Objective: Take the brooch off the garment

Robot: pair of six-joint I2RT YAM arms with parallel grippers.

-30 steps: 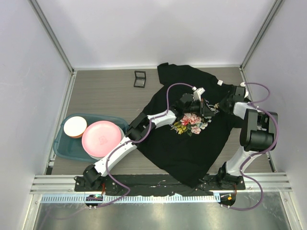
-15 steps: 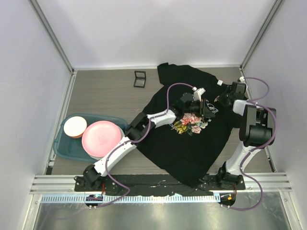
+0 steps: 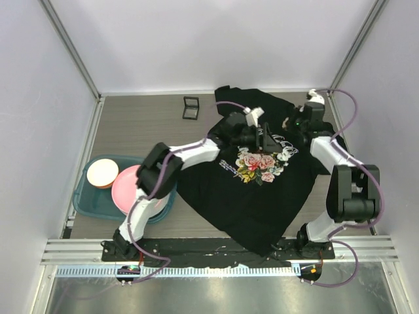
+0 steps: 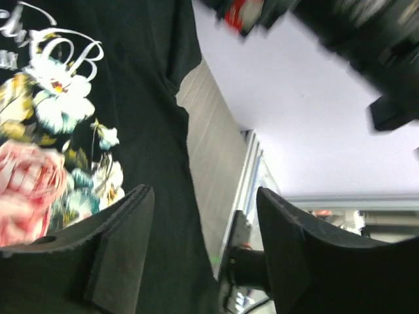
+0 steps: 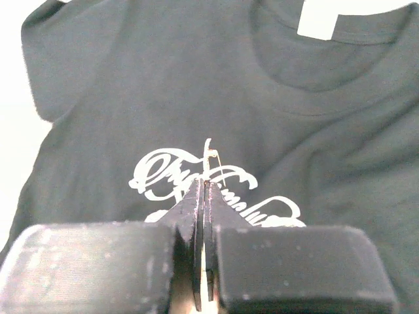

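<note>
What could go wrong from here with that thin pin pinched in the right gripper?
The brooch is pinched only by thin wire at the very tips of the right gripper; it may slip and drop onto the garment. The left gripper hangs open well above that fabric, so moving it is unlikely to snag the cloth.

- Room over the garment [image 3: 262, 190] is being taken by the left gripper [image 3: 270, 139] and the right gripper [image 3: 289, 124], clamped on the brooch [image 5: 208, 154].
- Desk [image 3: 144, 131] is being left passable around a black case [image 3: 191, 108].
- Its left edge is being blocked by a bin [image 3: 84, 204].
</note>
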